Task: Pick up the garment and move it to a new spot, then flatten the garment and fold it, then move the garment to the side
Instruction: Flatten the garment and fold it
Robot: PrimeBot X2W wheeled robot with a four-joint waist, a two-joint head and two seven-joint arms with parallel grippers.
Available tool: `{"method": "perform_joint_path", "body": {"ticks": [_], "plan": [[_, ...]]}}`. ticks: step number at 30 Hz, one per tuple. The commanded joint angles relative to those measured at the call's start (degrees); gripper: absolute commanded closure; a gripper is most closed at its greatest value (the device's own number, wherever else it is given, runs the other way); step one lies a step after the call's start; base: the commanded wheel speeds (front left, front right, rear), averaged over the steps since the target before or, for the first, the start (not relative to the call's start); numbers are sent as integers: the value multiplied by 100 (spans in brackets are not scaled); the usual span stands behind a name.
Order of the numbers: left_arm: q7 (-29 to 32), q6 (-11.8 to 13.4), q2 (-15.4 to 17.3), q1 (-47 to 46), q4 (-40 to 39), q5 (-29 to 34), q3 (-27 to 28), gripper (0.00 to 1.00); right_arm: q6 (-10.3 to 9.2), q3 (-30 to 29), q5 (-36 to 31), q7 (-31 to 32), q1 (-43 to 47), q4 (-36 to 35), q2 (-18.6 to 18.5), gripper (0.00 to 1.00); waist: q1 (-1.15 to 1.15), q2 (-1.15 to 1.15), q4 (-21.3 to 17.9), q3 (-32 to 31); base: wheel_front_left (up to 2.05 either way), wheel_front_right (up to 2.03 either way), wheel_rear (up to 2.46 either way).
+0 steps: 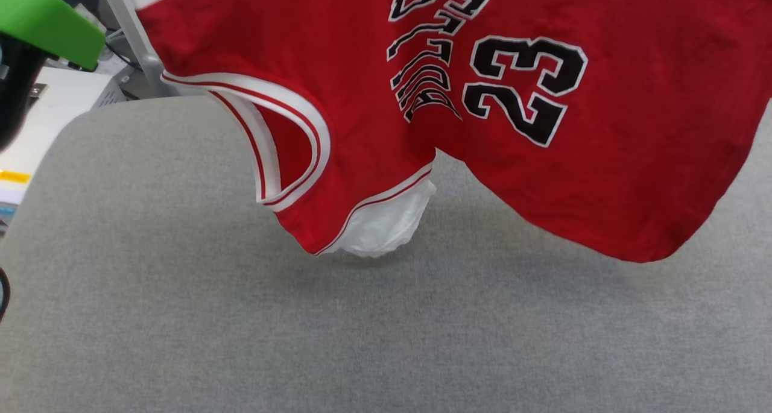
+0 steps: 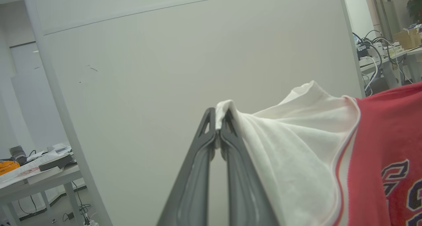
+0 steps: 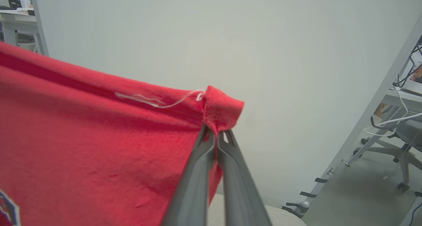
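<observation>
Head view showed the shirt [image 1: 374,69] hanging spread above the grey table [image 1: 181,316] with its number side to the camera. One white sleeve sagged lowest, and whether it brushed the surface was hard to judge. At one end the left gripper [image 2: 217,133] was pinched shut on a white sleeve edge; at the other the right gripper [image 3: 216,137] was clamped on a red hem corner. A pale partition wall [image 2: 197,54] stood behind, with a cluttered desk [image 2: 36,179] and an office chair [image 3: 395,150] off to its sides. A green part [image 1: 42,21] blocked the head view's upper left corner.

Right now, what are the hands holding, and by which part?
The shirt: the left hand pinches the edge of its white sleeve, the right hand a red corner.
</observation>
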Motion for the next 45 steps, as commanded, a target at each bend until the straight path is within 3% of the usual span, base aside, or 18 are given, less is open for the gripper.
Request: {"method": "perform_joint_path", "body": {"ticks": [1, 9, 18, 20, 29, 34, 38, 45], "plan": [[42, -23, 118, -200, 70, 101, 24, 100, -11, -97, -47, -37, -118, -24, -35, 100, 0, 0, -77, 336, 0, 0, 0], [321, -511, 224, -1309, 656, 546, -174, 100, -11, -189, -329, -283, -725, 102, -75, 100, 0, 0, -96, 1334, 0, 0, 0], [375, -839, 86, -3167, 1800, 1049, -605, 100, -11, 14, -817, -724, -2275, 1042, -26, 100, 0, 0, -147, 2689, 0, 0, 0], [161, -860, -73, -4140, 2432, 1253, -867, 100, -11, 225, -1162, -1075, -3126, 1682, 103, 100, 0, 0, -207, 3167, 0, 0, 0], [-933, -863, -401, -6083, 3922, 1687, -1340, 100, -11, 114, -2228, -2286, -4840, 3118, 691, 100, 0, 0, -286, 3924, 0, 0, 0], [-1475, -864, -646, -6320, 4610, 1829, -1517, 100, -11, 117, -2635, -2970, -5220, 3742, 1009, 100, 0, 0, -239, 4131, 0, 0, 0], [-1603, -864, -827, -6010, 4937, 1456, -1450, 100, -11, 335, -2756, -3363, -5183, 4162, 1141, 100, 0, 0, -183, 4198, 0, 0, 0], [-1629, -864, -934, -4868, 4541, 1280, -1181, 100, -11, 767, -2667, -3949, -4801, 4639, 1217, 100, 0, 0, -35, 4107, 0, 0, 0]]}}
